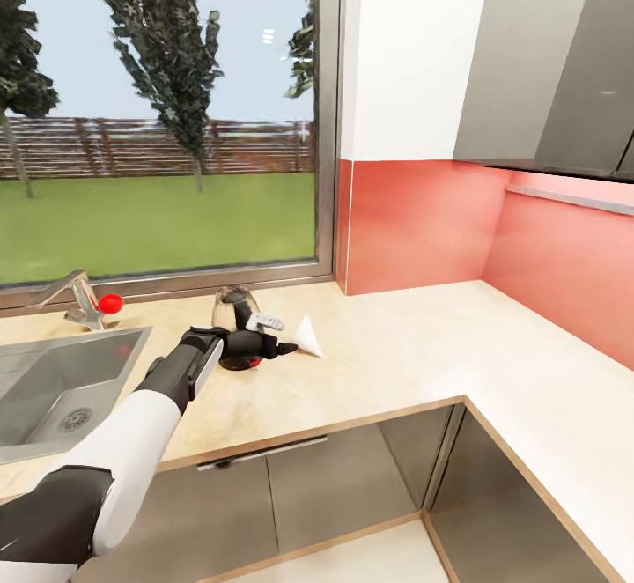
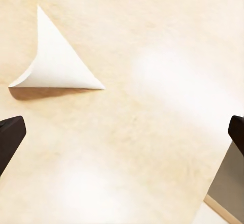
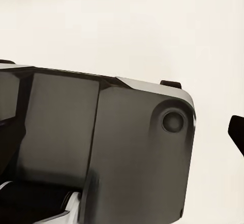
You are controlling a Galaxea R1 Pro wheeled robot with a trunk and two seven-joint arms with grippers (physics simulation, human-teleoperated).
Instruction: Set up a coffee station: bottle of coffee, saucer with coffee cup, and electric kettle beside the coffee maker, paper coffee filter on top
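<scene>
- On the pale wooden countertop (image 1: 405, 345), near the window (image 1: 158, 107): a paper coffee filter (image 1: 308, 336), white, cone-shaped, lying on its side.
- Seen from the left wrist: same filter (image 2: 58, 61) as a flat white triangle with one curled, open edge, casting a thin shadow on the wood.
- Just beside the filter, toward the sink (image 1: 62, 380): electric kettle (image 1: 239, 319), a glass body over a dark base with a red edge, partly hidden behind the left arm.
- Left gripper (image 1: 283, 350) reaching out over the counter, fingers spread wide apart, holding nothing; tips close to the filter but not touching it.
- Left wrist view: two dark fingertips (image 2: 10, 137) at opposite edges, bare wood between them, filter beyond.
- Right gripper: one dark fingertip (image 3: 236, 132) at the edge of the right wrist view; cannot tell whether apart or together.
- Beside the sink: a metal tap (image 1: 75, 297) with a red knob.
- Under the counter: grey cabinet doors (image 1: 291, 486).
</scene>
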